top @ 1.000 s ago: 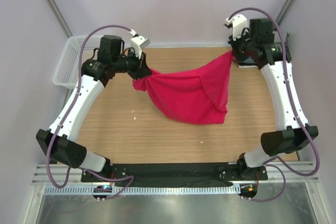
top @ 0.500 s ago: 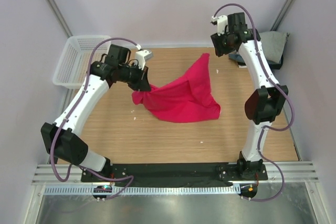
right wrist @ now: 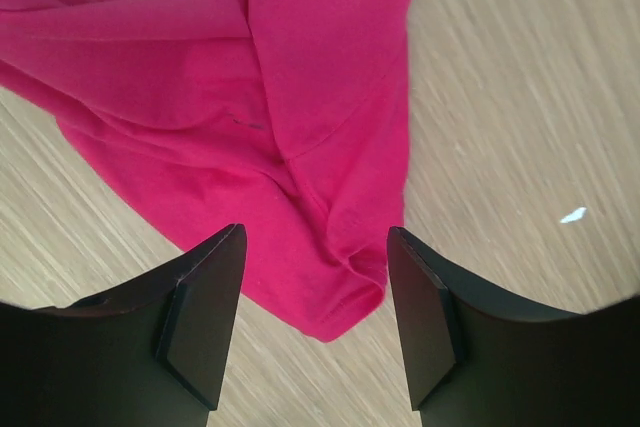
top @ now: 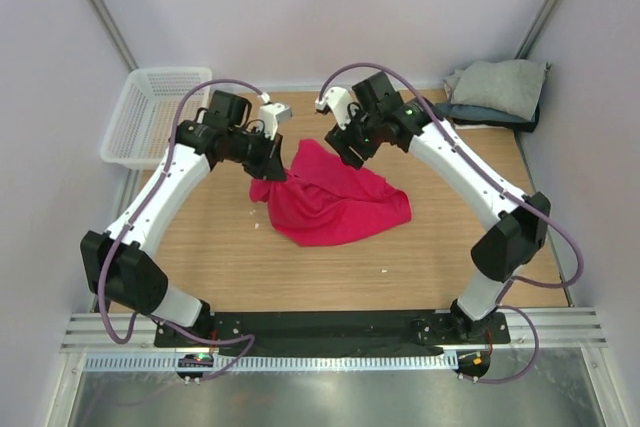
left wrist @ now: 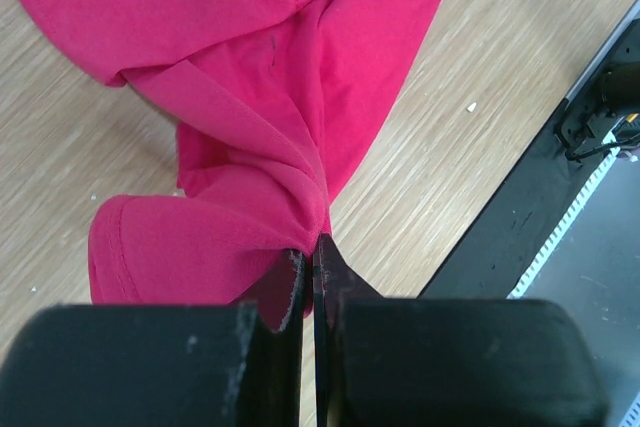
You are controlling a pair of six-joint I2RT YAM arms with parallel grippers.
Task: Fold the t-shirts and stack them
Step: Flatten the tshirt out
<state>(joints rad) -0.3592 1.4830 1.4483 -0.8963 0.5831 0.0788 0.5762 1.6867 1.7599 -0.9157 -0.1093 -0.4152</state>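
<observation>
Shirt, top view: crimson t-shirt (top: 335, 202) lies crumpled at the middle of the counter (top: 440, 257), with its 9 o'clock end raised off the wood.
Left tool, top view: left tool (top: 268, 165) sits at that 9 o'clock end, jaws together on a pinch of cloth. I judge it holds the end up so the heap can be drawn out flat.
Right tool, top view: right tool (top: 338, 145) hangs over the shirt's 12 o'clock edge. Its fingers are hard to make out under the wrist.
Stack, top view: folded t-shirts (top: 497, 90) rest at the counter's 1 o'clock corner, light grey over dark blue-grey. They are well apart from the work, likely parked there out of the way. How many are in the pile cannot be told.
Basket, top view: basket (top: 140, 117) stands beside the counter's 10 o'clock corner.
Left wrist view: left tool (left wrist: 310, 252) is clamped on a gathered ridge of the crimson t-shirt (left wrist: 270, 97). A hemmed loop droops at 8 o'clock. Whether the pinch is on a sleeve or the hem I cannot tell, and the tool's body blocks the lower frame.
Right wrist view: right tool (right wrist: 315, 237) has its jaws apart and holds nothing. The crimson t-shirt (right wrist: 250, 97) lies below on the wood, a hemmed corner showing between the tips. The tool seems ready for a fresh grip. The wood grain at 3 o'clock is blurred.
</observation>
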